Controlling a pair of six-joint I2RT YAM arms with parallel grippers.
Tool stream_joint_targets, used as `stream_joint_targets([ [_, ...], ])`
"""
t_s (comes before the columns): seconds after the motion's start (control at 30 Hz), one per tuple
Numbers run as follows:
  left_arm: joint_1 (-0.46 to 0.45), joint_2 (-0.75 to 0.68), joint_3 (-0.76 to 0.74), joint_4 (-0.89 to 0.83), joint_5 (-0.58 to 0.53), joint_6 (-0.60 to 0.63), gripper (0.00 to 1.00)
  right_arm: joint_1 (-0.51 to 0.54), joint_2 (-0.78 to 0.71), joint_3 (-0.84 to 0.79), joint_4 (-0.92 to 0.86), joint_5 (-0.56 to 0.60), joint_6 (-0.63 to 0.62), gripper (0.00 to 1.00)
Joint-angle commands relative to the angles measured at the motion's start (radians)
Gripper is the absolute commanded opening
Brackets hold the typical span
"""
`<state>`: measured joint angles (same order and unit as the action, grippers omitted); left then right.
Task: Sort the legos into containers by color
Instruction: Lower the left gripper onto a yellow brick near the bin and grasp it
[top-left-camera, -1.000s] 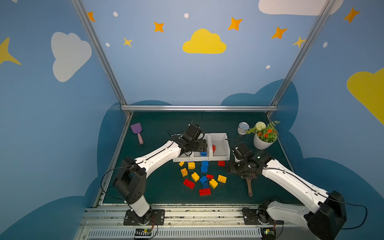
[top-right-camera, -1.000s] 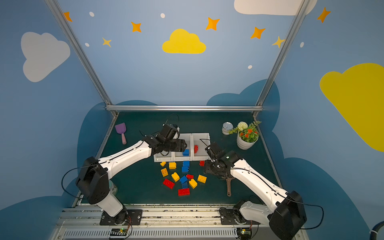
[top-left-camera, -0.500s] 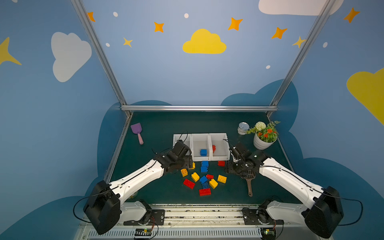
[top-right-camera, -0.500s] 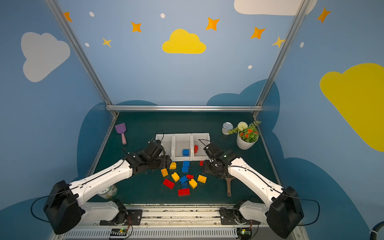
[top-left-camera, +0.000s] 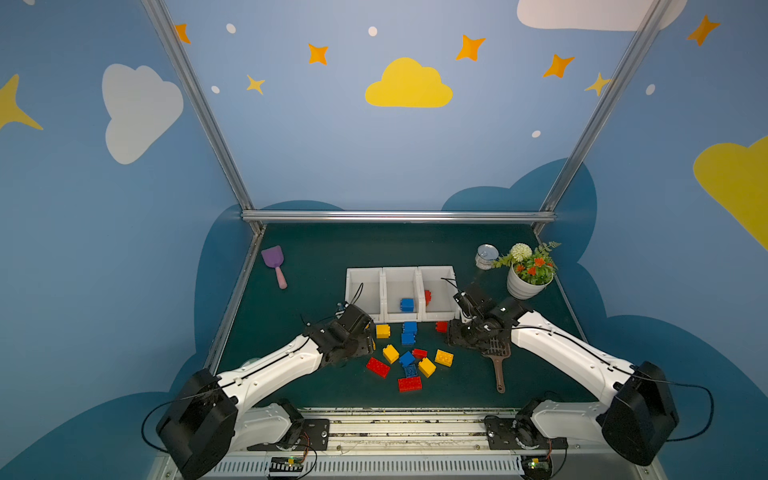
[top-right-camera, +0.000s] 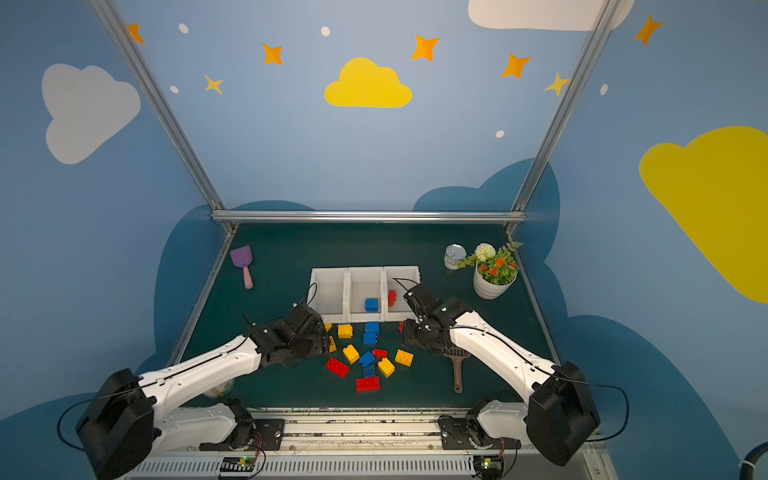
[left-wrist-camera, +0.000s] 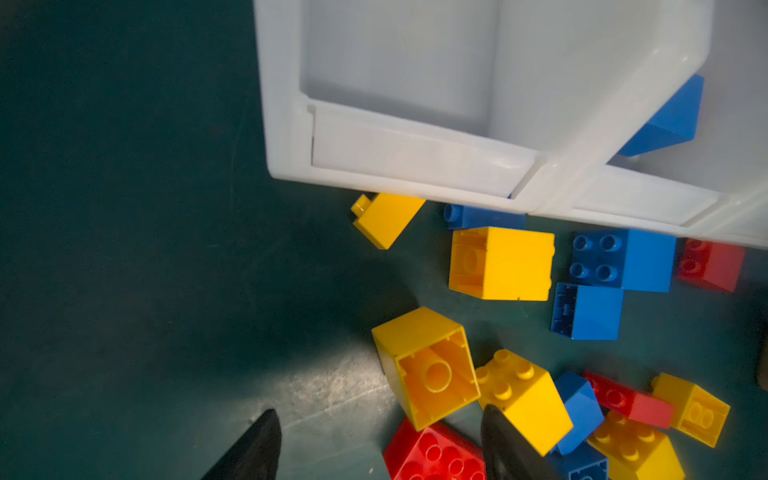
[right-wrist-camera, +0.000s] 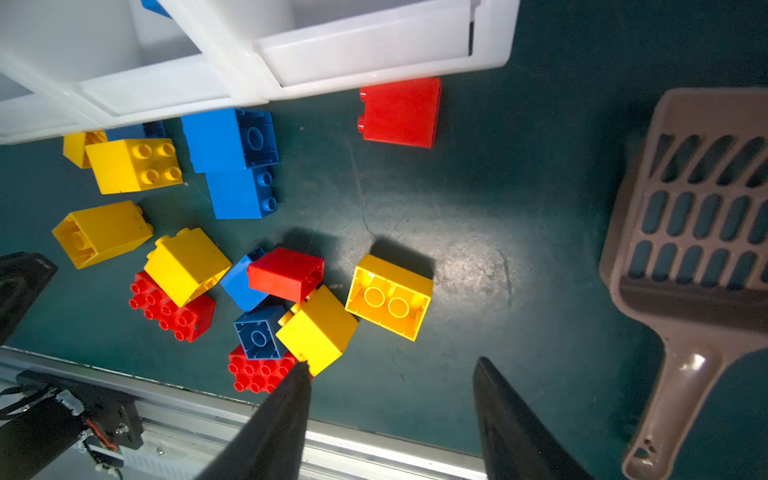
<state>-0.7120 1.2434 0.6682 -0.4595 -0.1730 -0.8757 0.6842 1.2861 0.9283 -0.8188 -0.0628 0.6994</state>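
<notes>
Three white containers stand joined in a row; the middle one holds a blue lego and the right one a red lego. Loose yellow, blue and red legos lie in front of them. My left gripper hangs open at the pile's left edge. In the left wrist view a yellow lego lies just beyond its fingertips. My right gripper is open at the pile's right edge, with only bare mat between its fingers and a yellow lego beside one tip.
A brown slotted scoop lies under the right arm. A purple scoop is at the back left. A metal tin and a white flower pot stand at the back right. The metal rail runs along the front.
My left gripper has drawn back from over the containers and come down at the pile's left edge. The right gripper has shifted slightly toward the pile.
</notes>
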Motion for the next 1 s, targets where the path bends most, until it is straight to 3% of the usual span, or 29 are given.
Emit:
stream_joint_targets([
  [0.0,-0.005,0.066,0.029,0.065,0.038,0.000,0.76,0.006,0.009,-0.004,0.000,-0.007,0.002,0.63],
  [0.3,-0.028,0.214,0.098,0.026,-0.005,-0.032,0.73,0.006,-0.013,-0.019,-0.007,0.002,0.001,0.62],
  [0.97,-0.047,0.258,0.118,0.052,-0.010,0.006,0.47,0.008,-0.007,-0.019,-0.006,-0.003,0.002,0.62],
])
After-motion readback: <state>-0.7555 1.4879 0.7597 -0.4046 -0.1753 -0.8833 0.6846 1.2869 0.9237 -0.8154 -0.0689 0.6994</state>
